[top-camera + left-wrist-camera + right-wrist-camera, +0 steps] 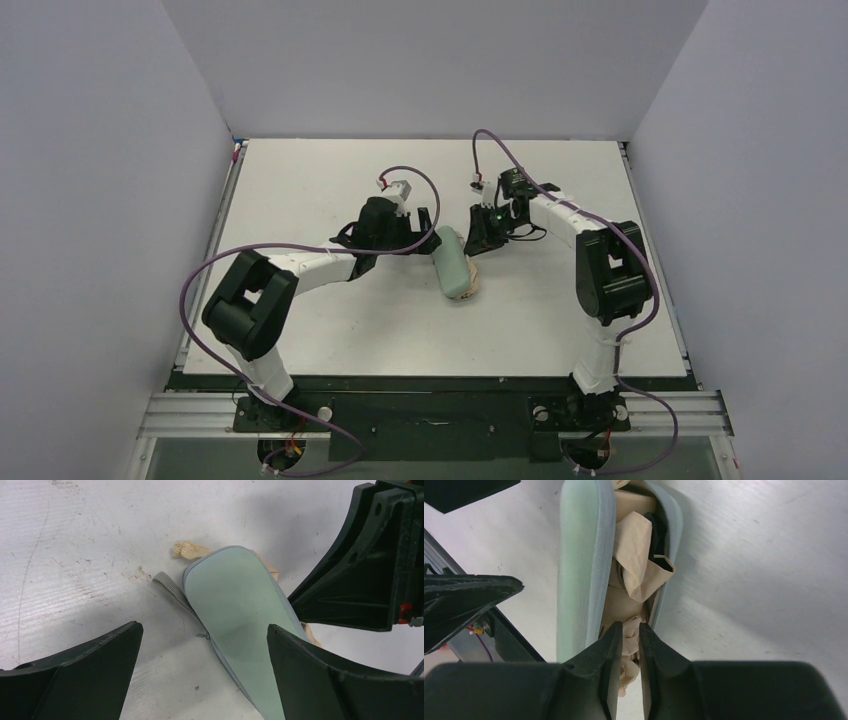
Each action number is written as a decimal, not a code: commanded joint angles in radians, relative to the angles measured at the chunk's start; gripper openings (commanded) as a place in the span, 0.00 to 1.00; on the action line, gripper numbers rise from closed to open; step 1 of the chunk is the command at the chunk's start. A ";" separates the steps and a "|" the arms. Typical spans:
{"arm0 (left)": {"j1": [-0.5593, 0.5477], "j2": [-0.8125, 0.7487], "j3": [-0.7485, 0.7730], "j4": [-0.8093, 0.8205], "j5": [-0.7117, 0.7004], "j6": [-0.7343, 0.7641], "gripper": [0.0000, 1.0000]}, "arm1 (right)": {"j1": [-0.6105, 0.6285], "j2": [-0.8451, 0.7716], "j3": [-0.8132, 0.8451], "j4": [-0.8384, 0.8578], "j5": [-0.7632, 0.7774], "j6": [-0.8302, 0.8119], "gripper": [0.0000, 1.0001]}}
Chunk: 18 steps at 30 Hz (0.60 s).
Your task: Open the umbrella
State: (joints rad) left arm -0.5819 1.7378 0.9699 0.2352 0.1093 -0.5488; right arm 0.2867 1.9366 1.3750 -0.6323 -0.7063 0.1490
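on the white table (pixel 300 190), the umbrella (pixel 455 265) is shown mid-table, bundled in its mint pouch (pixel 235 595). the pouch is overhung by one finger of the spread left gripper (pixel 202 632); tan fabric (pixel 634 540) is beneath the nearly closed right gripper (pixel 629 632). opening is judged barely begun.

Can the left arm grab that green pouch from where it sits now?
Probably yes. The left pincer is open with one finger over the green pouch and the other off to its left, and nothing lies between. The right pincer, over the tan umbrella fabric, is close and could crowd it.
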 commanded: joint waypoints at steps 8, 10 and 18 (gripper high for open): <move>0.002 -0.038 -0.014 0.028 0.004 0.011 0.95 | 0.077 -0.056 0.061 0.019 -0.006 0.026 0.48; 0.003 -0.045 -0.021 0.027 0.002 0.013 0.95 | 0.095 -0.058 0.059 0.017 0.028 0.020 0.51; 0.032 -0.092 -0.058 0.006 -0.010 -0.004 0.97 | 0.163 -0.023 0.075 -0.035 0.252 -0.020 0.55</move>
State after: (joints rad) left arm -0.5709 1.7164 0.9249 0.2329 0.1085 -0.5423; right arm 0.4110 1.9354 1.4025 -0.6460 -0.5835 0.1616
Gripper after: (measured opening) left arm 0.966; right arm 0.543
